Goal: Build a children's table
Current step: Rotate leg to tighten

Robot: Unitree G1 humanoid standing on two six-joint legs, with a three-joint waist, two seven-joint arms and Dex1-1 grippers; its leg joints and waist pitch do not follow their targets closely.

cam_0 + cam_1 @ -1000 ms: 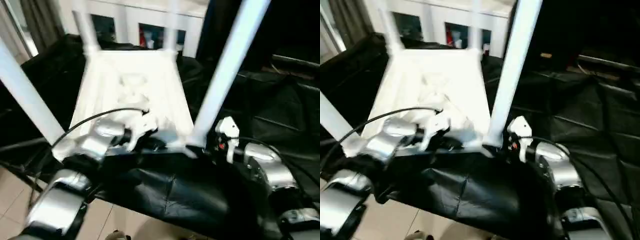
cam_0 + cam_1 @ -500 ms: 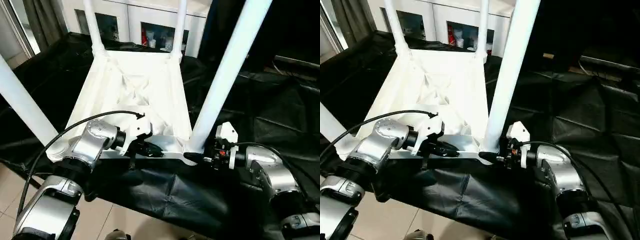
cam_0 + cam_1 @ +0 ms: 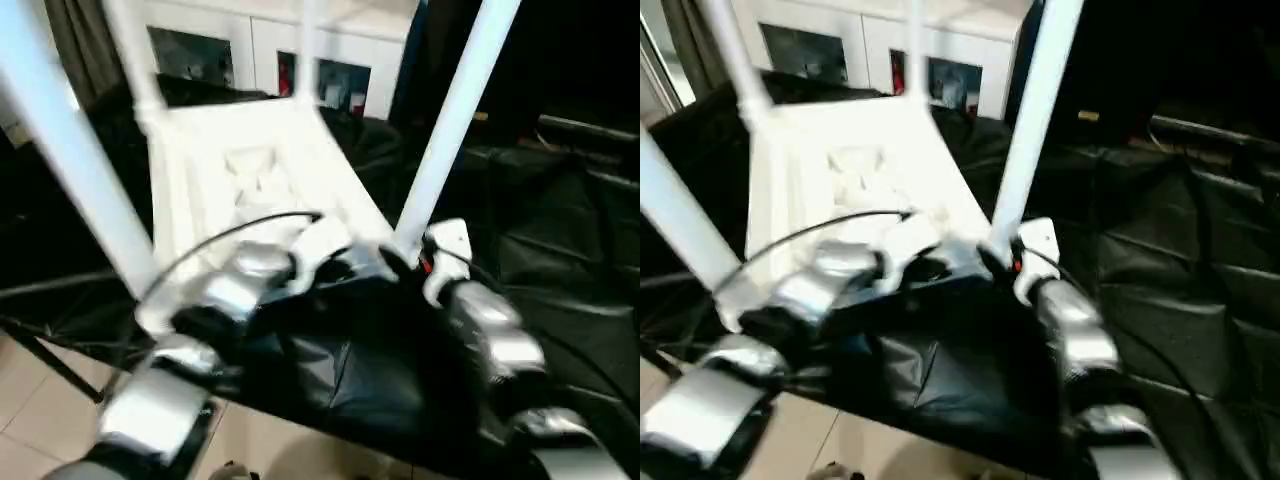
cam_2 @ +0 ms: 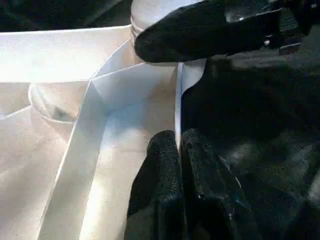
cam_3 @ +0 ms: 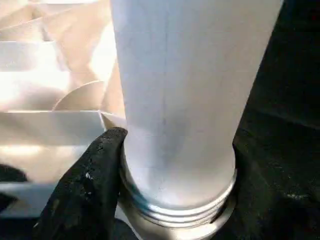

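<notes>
Table upside down, legs up.
My left gripper (image 4: 179, 150) pinches the table top's rim (image 4: 178, 100); right gripper (image 5: 170, 165) clasps a leg (image 5: 185, 90).

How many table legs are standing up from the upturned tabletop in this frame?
4. Near right leg at the right claw; near left leg on the robot's left; far left leg and far right leg at the tabletop's far corners. None looks hidden.
</notes>
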